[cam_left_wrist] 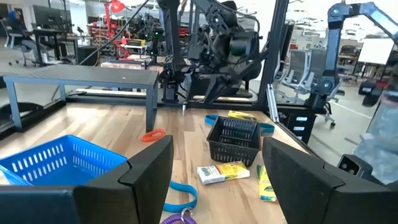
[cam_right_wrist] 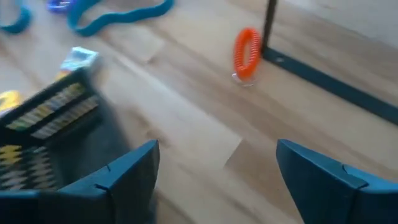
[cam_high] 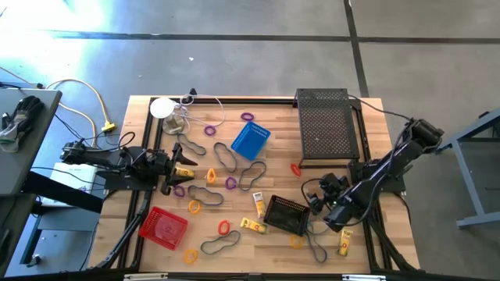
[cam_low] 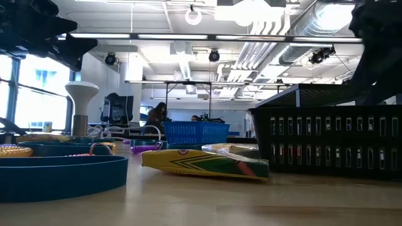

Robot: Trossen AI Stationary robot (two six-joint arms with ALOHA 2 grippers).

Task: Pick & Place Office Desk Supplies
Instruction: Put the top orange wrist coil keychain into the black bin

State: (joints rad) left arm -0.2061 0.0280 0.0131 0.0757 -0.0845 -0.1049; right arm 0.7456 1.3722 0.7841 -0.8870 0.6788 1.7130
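Black basket [cam_high: 286,214]: we hover just beside it.
Right gripper [cam_right_wrist: 214,171]: open, empty.
Left gripper [cam_left_wrist: 214,168]: open, empty, waiting.
Next: we judge an item needs grasping.

A light wooden table [cam_high: 117,215] with a black frame is seen from above, strewn with small desk supplies. A blue mesh basket [cam_high: 251,140] is set just above the centre, a large flat black mesh tray [cam_high: 325,129] at two o'clock, a red mesh basket [cam_high: 162,228] at eight o'clock, a black mesh basket [cam_high: 287,215] at five o'clock and a white round disc [cam_high: 162,108] with cables at eleven o'clock. Grey band loops [cam_high: 226,158], purple rings [cam_high: 211,129], orange rings [cam_high: 194,207], a red ring [cam_high: 296,168] and yellow tubes [cam_high: 253,225] are scattered between them on the wood.
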